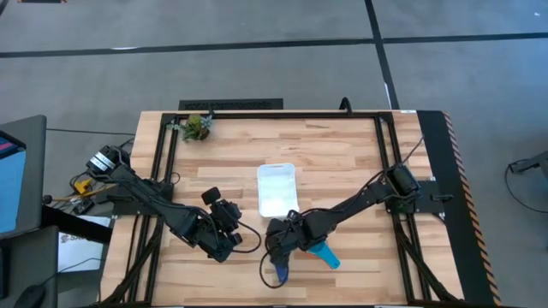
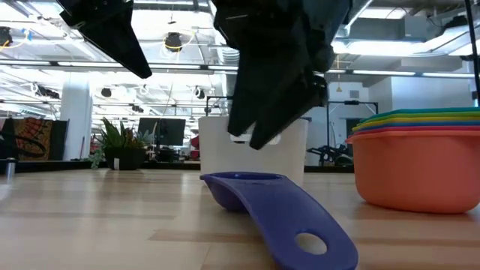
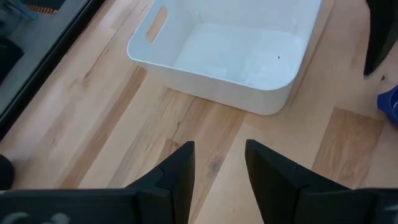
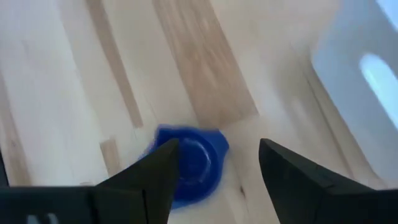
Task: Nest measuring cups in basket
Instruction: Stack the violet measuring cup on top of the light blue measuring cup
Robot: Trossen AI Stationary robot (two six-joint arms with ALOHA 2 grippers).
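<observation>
Right gripper (image 4: 214, 165) spread wide, empty, over dark blue cup (image 4: 189, 163) on table (image 1: 342, 171). Left gripper (image 3: 217, 165) parted, empty, near basket (image 3: 273, 93). Nested cup stack (image 2: 420, 161) beside.

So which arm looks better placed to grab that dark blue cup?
The right: its open gripper hangs just above the dark blue cup. The left gripper, also open, sits farther off, facing the basket.
</observation>
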